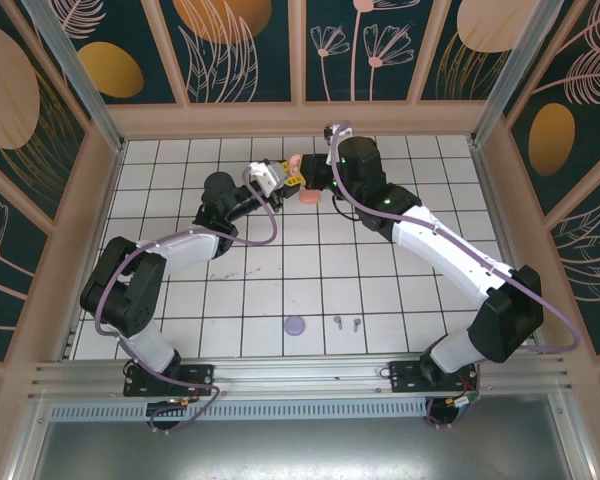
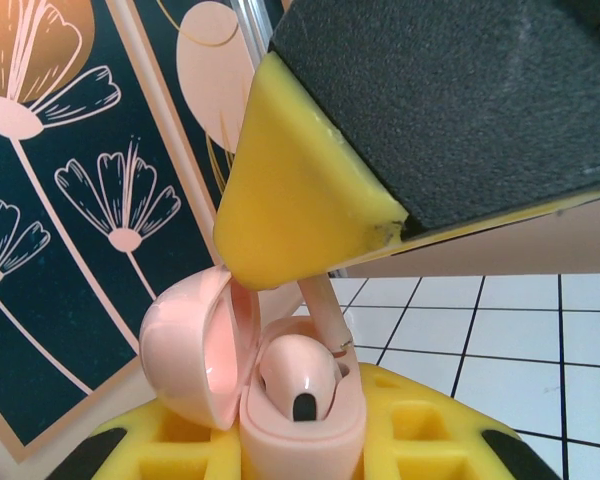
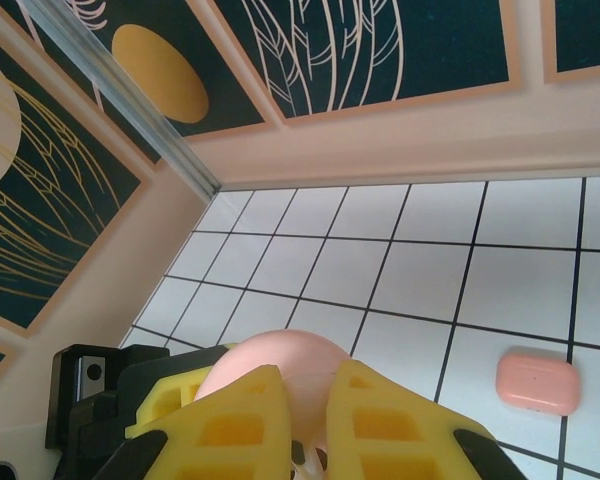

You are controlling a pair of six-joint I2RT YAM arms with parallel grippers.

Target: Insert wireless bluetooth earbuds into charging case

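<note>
My left gripper [image 2: 300, 445] is shut on an open tan-peach charging case [image 2: 302, 430], whose lid [image 2: 190, 350] is swung up to the left. One tan-peach earbud [image 2: 298, 375] sits in the case. A second earbud's stem [image 2: 325, 310] slants down into the case beside it, pinched from above by my right gripper [image 3: 315, 425], one yellow finger [image 2: 300, 190] of which looms over the case. In the top view both grippers meet at the far middle of the table, left [image 1: 276, 180] and right [image 1: 310, 180], with the case [image 1: 292, 162] between them.
A shut coral-red case [image 1: 308, 197] [image 3: 538, 381] lies on the white tiles just below the grippers. Near the front edge lie a purple case [image 1: 295, 325] and two tiny purple earbuds [image 1: 337, 321] [image 1: 356, 323]. The patterned back wall is close behind.
</note>
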